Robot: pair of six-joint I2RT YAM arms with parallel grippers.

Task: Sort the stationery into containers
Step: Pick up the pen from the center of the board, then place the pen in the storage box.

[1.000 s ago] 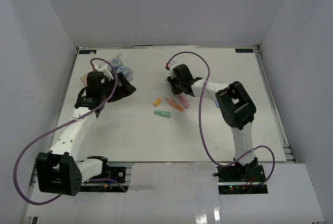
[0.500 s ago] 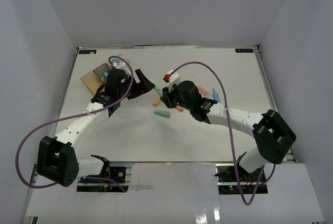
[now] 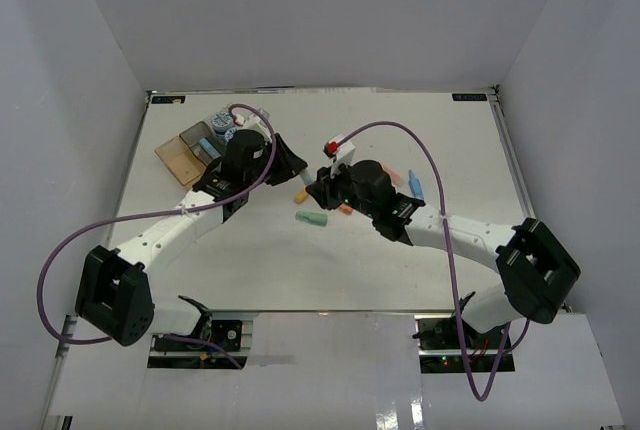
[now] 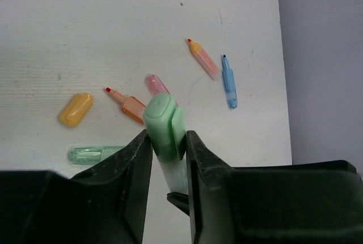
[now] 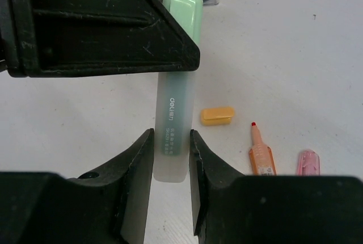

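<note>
as end effectors (two) pinch one marker, six pieces lie loose.

A flat white rectangular table sits inside a three-sided enclosure. Plain matte panels of pale grey-lilac rise around it: a back wall, a left wall and a right wall. In the overhead view the two side walls slant outward. A thin silver metal rail runs along the table's right edge. A small black label sits at the far left corner and a second black label at the far right. A glossy white ledge lies along the near edge and catches soft reflections. The light is even and diffuse, with faint shadows.
</note>
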